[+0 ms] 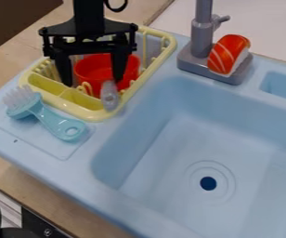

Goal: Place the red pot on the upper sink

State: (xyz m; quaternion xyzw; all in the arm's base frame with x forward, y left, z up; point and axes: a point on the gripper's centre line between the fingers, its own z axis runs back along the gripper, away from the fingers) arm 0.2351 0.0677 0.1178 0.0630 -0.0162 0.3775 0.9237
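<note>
Sitting below the released pincer [93, 82], the red pot [96, 66] points its handle [109, 96] camera-ward.

Pot [92, 69] in dish rack [99, 114], left of sink basin [170, 162]; brush [62, 126] before rack; sushi [227, 53] on faucet base [198, 68].

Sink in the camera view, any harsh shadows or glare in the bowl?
In the camera view, the sink shows soft shading, its left wall darker than its pale floor, with no hard-edged shadow or strong glare; the drain hole reads dark blue.
</note>
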